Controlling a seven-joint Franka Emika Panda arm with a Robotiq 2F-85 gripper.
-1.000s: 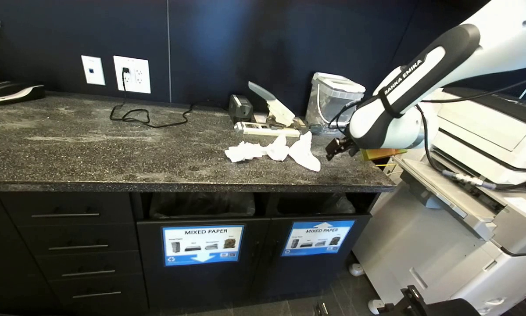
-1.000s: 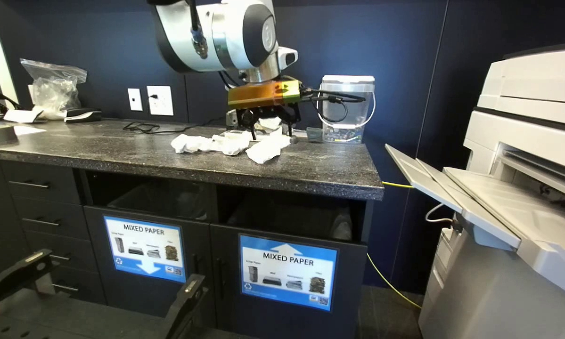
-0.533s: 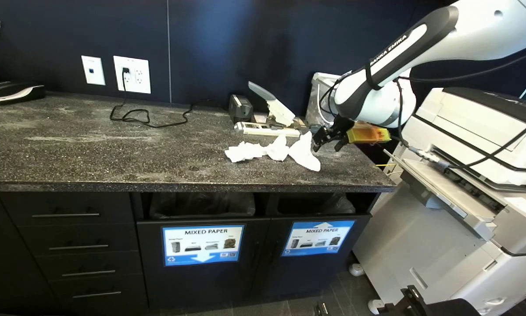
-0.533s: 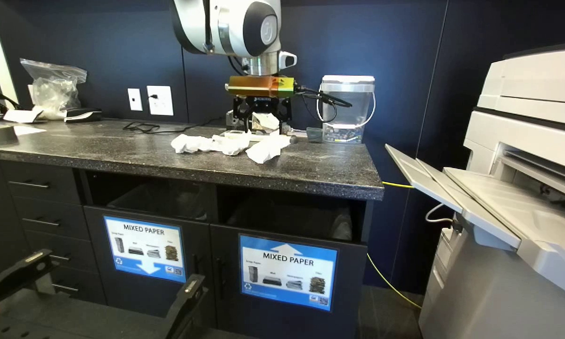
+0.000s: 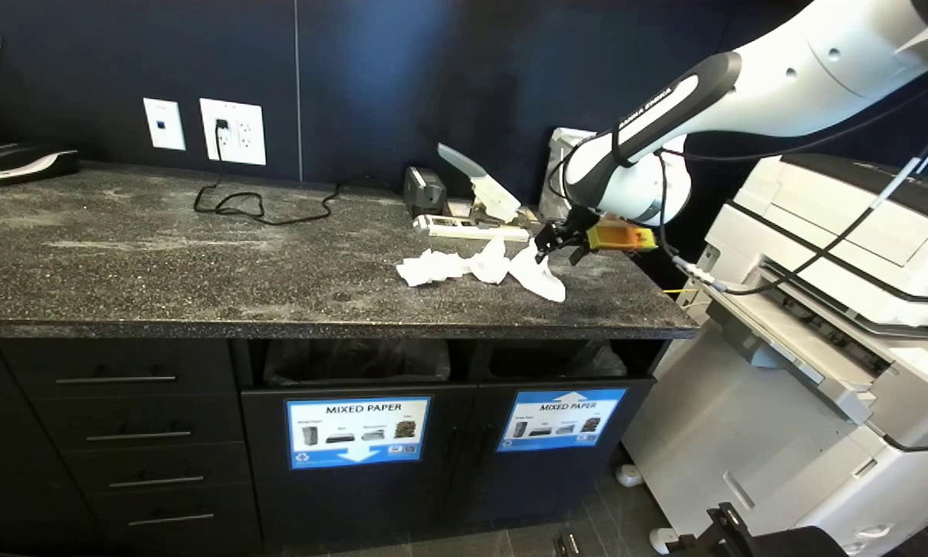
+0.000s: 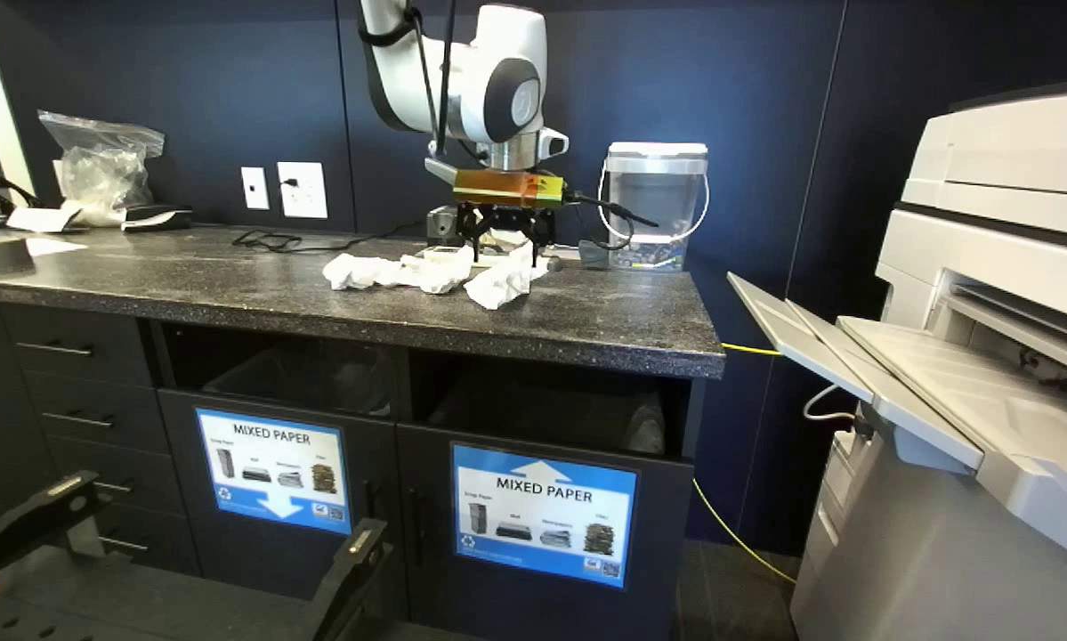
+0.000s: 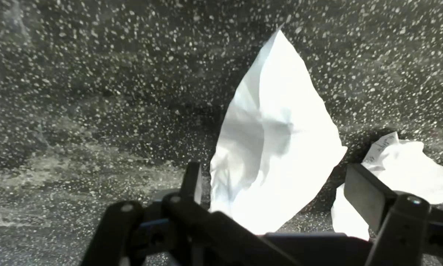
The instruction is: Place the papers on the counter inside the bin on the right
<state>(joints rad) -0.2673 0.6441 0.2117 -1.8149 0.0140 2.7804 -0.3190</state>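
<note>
1. While black cabinet fronts (image 5: 138, 410) stand beneath it, the long dark grey speckled stone counter (image 5: 224, 271) runs from 9 towards 3 o'clock in both exterior views.
2. Beyond its 3 o'clock end stands a white and grey boxy office copier (image 6: 987, 223).
3. From 2 o'clock in an exterior view slants the white and black jointed robot arm (image 5: 789, 89).
4. On the right, under the counter's 4 o'clock stretch, opens the dark rectangular cabinet-slot bin (image 6: 546, 405); below its mouth is a blue and white picture label (image 6: 542, 516).
5. At 1 o'clock from the bin in an exterior view, a clear plastic tub (image 6: 658, 200) with a white lid stands on the counter.
6. The black two-fingered gripper (image 7: 279, 186) has its jaws spread wide and holds nothing.
7. Between its fingers, at 8 and 4 o'clock in the wrist view, a creased white paper sheet (image 7: 276, 147) lies on the counter; I cannot tell whether they touch it.
8. Crumpled white paper scraps (image 6: 435, 270) lie on the counter at 9 o'clock from that sheet in both exterior views, the bin at about 5 o'clock.
</note>
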